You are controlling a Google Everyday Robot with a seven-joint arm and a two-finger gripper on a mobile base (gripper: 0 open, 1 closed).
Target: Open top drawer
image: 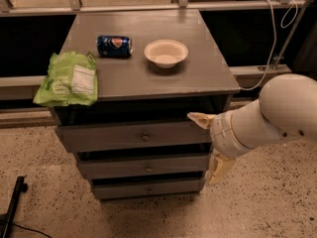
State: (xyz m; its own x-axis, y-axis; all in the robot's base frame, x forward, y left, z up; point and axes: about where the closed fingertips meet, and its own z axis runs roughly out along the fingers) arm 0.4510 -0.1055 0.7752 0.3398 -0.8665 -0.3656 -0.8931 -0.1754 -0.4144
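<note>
The top drawer is the widest grey front of three, just under the cabinet top, with a small round metal knob at its centre. A dark gap shows above its front panel. My gripper is at the drawer's right end, to the right of the knob. It is open, with one cream finger at the drawer's upper right corner and the other finger lower, beside the middle drawer. It holds nothing.
On the grey cabinet top lie a green chip bag, a blue soda can and a white bowl. Two narrower drawers sit below. A cable hangs at the right. The floor is speckled.
</note>
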